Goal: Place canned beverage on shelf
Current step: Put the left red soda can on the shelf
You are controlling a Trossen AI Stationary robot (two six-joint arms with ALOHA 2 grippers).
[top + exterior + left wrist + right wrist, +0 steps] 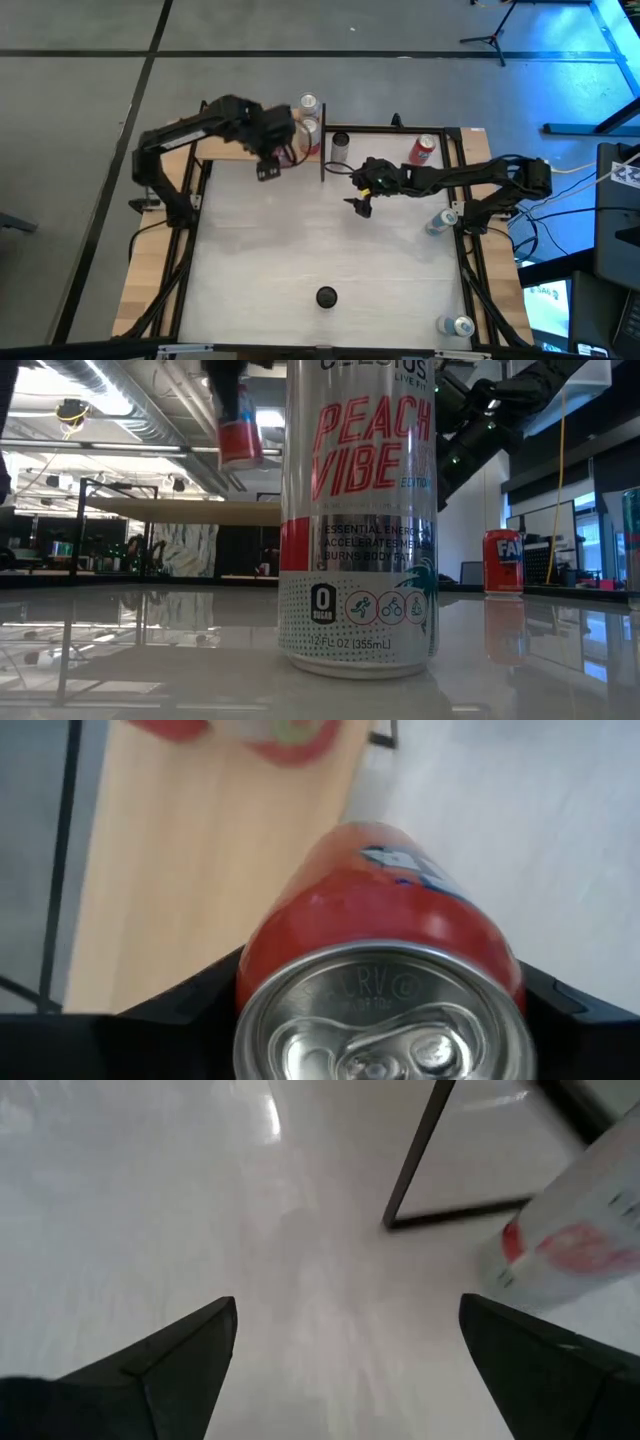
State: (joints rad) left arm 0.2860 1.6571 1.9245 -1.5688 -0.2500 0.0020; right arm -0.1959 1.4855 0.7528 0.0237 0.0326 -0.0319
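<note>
Table (pixel 320 250): large whitish top, centre of the high view, with wooden side strips.
- Silver can (pixel 340 147), upright, upper centre, just right of a black frame post.
- Red can (pixel 423 149), upper right.
- Two silver-blue cans, right edge (pixel 440 221) and lower right corner (pixel 458 325).
- Small black round object (pixel 326 297), lower centre.

Shelf (pixel 225 150): light-tan board, upper left.
- Two cans at its right end (pixel 309 104) (pixel 309 128), side by side.

The glossy red aluminium can (pixel 385 970) has a shiny silver metal lid. The light-tan wooden shelf board (pixel 190 870) looks matt; the whitish table (pixel 150 660) is mirror-smooth.
</note>
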